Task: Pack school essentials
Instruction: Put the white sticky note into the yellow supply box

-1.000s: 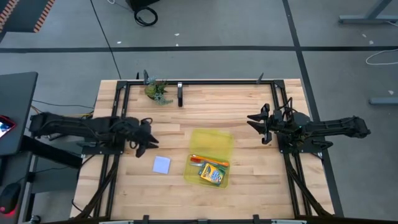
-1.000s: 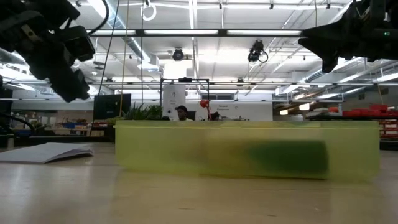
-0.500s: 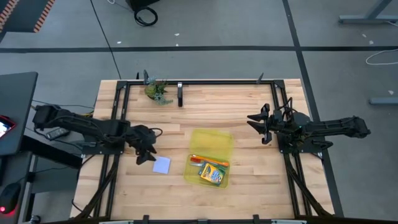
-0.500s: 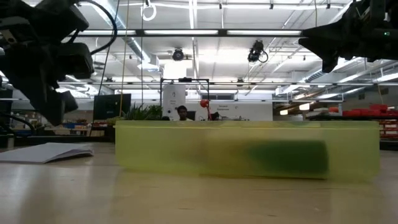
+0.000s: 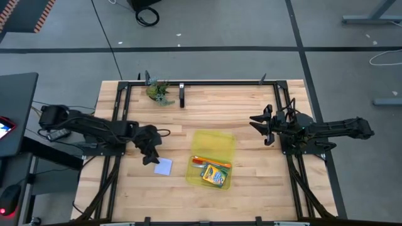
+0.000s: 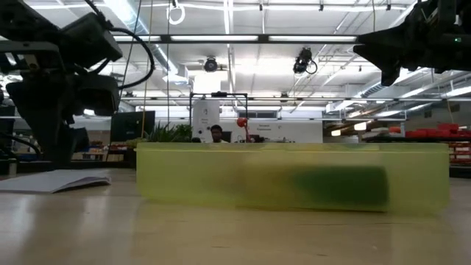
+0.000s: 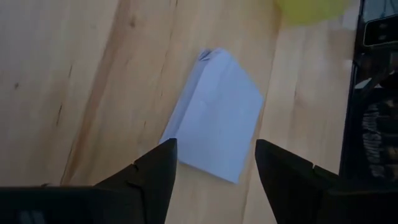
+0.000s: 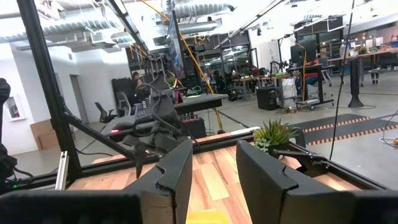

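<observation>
Leafy clump (image 5: 158, 91) well apart from yellow case (image 5: 213, 148), apparently unobstructed.

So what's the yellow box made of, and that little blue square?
The yellow case looks like see-through plastic: the crayon box shows inside it, and the low view shows things through its wall. The pale blue note pad looks like matte paper, thin with a crisp edge.

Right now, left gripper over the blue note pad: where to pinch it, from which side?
Judgement: straight down, from above. The note pad lies flat on the table, thin, so pinch across two opposite edges. The left gripper is open, already straddling its near edge.
</observation>
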### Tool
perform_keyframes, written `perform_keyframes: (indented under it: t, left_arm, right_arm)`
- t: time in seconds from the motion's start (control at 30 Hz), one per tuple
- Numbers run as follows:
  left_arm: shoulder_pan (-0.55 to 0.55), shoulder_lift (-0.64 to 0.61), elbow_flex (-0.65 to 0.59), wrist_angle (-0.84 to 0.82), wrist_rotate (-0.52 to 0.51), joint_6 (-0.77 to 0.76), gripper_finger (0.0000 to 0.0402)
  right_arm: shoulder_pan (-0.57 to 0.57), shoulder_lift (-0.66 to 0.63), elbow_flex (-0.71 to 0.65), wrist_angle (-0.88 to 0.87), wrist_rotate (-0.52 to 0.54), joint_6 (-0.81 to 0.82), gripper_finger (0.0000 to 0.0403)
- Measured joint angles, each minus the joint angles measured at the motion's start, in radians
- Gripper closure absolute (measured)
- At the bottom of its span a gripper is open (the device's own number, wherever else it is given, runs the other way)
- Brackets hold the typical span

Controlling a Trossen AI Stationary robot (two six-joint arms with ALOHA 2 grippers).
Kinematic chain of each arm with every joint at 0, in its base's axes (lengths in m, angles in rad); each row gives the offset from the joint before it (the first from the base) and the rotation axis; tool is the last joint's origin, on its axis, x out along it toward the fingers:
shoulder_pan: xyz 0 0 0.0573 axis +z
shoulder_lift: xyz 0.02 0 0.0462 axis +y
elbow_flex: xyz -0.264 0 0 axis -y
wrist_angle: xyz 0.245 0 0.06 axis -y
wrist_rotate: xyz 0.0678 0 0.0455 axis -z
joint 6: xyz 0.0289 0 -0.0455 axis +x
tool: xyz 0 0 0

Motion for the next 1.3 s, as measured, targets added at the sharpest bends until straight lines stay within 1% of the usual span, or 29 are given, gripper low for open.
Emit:
perform_keyframes:
  t: [0.17,0.27,0.37,0.47,0.6,0.93,1.07,1.3]
  left_arm:
    - [0.033,0.061,0.000,0.002,0.041,0.009,0.0177]
    - [0.048,0.081,-0.001,0.004,0.045,0.027,0.0179]
    - [0.059,0.080,-0.001,0.005,0.046,0.032,0.0183]
    - [0.068,0.080,-0.001,0.006,0.069,0.031,0.0187]
    - [0.064,0.080,-0.001,0.016,0.075,0.027,0.0191]
    - [0.064,0.080,-0.001,0.040,0.134,0.006,0.0197]
    - [0.064,0.080,-0.001,0.037,0.109,0.025,0.0203]
    - [0.046,0.099,-0.002,0.034,0.105,0.025,0.0215]
  right_arm:
    - [0.000,0.000,0.000,0.000,0.000,0.000,0.0272]
    - [0.000,0.000,0.000,0.000,0.000,0.000,0.0272]
    - [0.000,0.000,0.000,0.000,0.000,0.000,0.0272]
    - [0.000,0.000,0.000,0.000,0.000,0.000,0.0272]
    - [0.000,0.000,0.000,0.000,0.000,0.000,0.0272]
    - [0.000,0.000,0.000,0.000,0.000,0.000,0.0272]
    - [0.000,0.000,0.000,0.000,0.000,0.000,0.0272]
    - [0.000,0.000,0.000,0.000,0.000,0.000,0.0272]
